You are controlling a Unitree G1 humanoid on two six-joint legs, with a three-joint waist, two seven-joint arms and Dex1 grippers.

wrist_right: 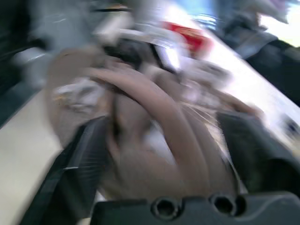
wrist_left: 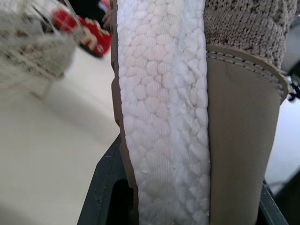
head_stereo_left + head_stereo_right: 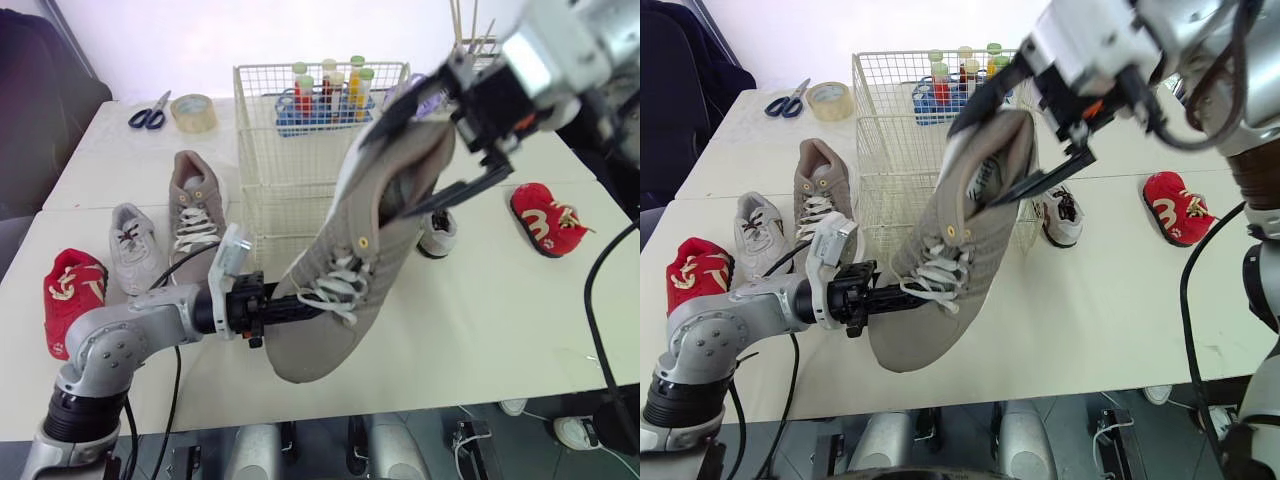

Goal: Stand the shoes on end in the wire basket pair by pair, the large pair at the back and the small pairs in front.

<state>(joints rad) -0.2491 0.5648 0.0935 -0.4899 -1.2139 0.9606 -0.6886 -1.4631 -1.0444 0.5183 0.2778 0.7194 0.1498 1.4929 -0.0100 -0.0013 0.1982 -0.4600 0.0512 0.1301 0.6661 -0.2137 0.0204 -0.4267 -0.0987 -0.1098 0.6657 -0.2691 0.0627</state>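
A large taupe shoe (image 3: 355, 270) hangs tilted in the air in front of the empty wire basket (image 3: 285, 150), toe down and heel up. My left gripper (image 3: 278, 312) is shut on its middle, with the white sole (image 2: 164, 117) between the fingers. My right gripper (image 3: 435, 155) is letting go of the raised heel, one finger along the sole and the other in the opening. The matching taupe shoe (image 3: 195, 205) lies on the table to the left. Beside it lie a small grey shoe (image 3: 133, 248) and a small red shoe (image 3: 72, 295). On the right lie another small grey shoe (image 3: 438, 232) and a red one (image 3: 545, 218).
Behind the basket stands a blue rack of coloured tubes (image 3: 325, 95). Scissors (image 3: 150, 112) and a roll of tape (image 3: 194, 112) lie at the far left. The table's front edge (image 3: 420, 400) runs just below the shoe's toe.
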